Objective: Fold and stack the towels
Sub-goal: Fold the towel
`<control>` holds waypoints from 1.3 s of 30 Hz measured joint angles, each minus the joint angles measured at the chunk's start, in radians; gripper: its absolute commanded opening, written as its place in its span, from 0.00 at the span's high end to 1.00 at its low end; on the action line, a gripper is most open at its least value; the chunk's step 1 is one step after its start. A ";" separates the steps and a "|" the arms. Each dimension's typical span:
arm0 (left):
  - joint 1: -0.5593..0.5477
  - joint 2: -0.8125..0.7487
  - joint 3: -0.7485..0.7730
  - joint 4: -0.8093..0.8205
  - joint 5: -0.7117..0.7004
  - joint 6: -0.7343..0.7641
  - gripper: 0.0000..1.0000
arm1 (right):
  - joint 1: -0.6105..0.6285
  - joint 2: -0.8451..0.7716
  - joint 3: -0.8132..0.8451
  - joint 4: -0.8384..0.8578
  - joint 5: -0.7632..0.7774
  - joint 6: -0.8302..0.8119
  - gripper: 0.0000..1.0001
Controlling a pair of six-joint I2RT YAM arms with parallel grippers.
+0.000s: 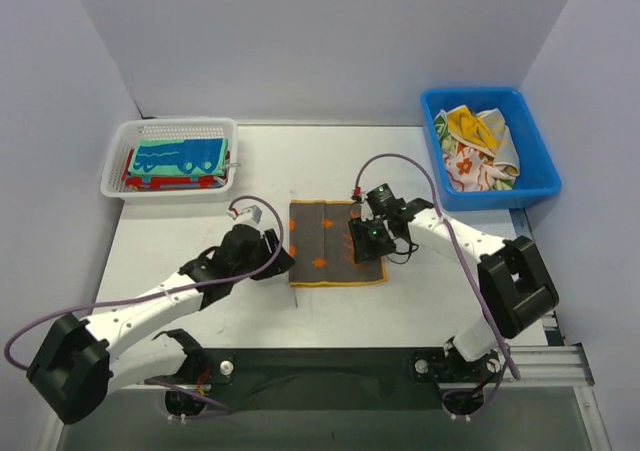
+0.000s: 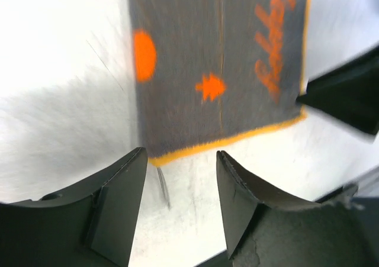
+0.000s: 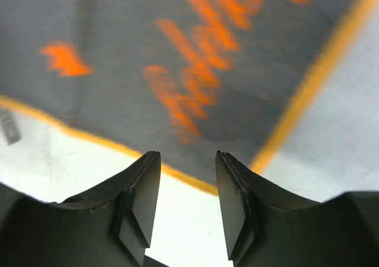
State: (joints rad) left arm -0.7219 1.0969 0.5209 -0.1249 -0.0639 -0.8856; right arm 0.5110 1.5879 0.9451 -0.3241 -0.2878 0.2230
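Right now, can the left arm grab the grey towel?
Probably yes. The left gripper hangs open right at the grey towel, by its orange-bordered edge, and nothing lies between them.

Obstacles: left hand (image 1: 283, 261), right hand (image 1: 366, 243) flanking grey towel (image 1: 325, 241); basket (image 1: 170, 127), bin (image 1: 541, 171) at rear corners; table (image 1: 330, 166) between open.

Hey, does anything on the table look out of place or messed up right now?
Nothing serious. The grey towel lies flat and fairly square. A thin grey sliver sits on the table just off its near left corner; mark or scrap, I cannot tell. The towels in the blue bin are crumpled.
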 measured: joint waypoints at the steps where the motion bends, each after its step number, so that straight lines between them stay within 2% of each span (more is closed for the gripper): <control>1: 0.023 -0.029 0.017 -0.027 -0.008 0.013 0.39 | 0.042 -0.019 0.016 0.000 0.022 -0.006 0.56; 6: 0.179 -0.065 0.073 -0.085 -0.016 0.083 0.35 | 0.205 -0.055 0.100 0.045 0.085 0.009 0.60; 12: 0.204 -0.006 0.051 -0.124 0.022 0.114 0.34 | 0.345 0.024 0.185 0.089 0.109 0.039 0.59; 18: 0.309 -0.006 -0.027 -0.130 0.055 0.113 0.19 | 0.495 0.178 0.277 0.114 0.132 0.034 0.51; 23: 0.370 -0.023 -0.090 -0.113 0.093 0.092 0.04 | 0.541 0.274 0.319 0.115 0.153 0.027 0.50; 26: 0.397 -0.040 -0.108 -0.098 0.114 0.076 0.03 | 0.549 0.320 0.341 0.114 0.174 0.020 0.52; 29: 0.417 -0.049 -0.117 -0.090 0.129 0.065 0.04 | 0.555 0.360 0.359 0.114 0.200 0.014 0.62; 30: 0.421 -0.050 -0.117 -0.090 0.130 0.061 0.04 | 0.556 0.369 0.361 0.113 0.209 0.013 0.71; 32: 0.425 -0.050 -0.117 -0.090 0.134 0.057 0.04 | 0.558 0.381 0.364 0.111 0.227 0.008 0.80; 33: 0.425 -0.050 -0.117 -0.090 0.134 0.056 0.04 | 0.558 0.383 0.367 0.110 0.235 0.008 0.92; 34: 0.426 -0.050 -0.117 -0.090 0.136 0.055 0.04 | 0.558 0.383 0.368 0.111 0.240 0.004 0.98; 39: 0.429 -0.035 -0.117 -0.071 0.168 0.050 0.04 | 0.556 0.378 0.364 0.115 0.248 0.004 1.00</control>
State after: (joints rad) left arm -0.2928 1.0618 0.4038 -0.1955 0.1043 -0.8356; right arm 1.0672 1.9663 1.3090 -0.2092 -0.0399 0.2268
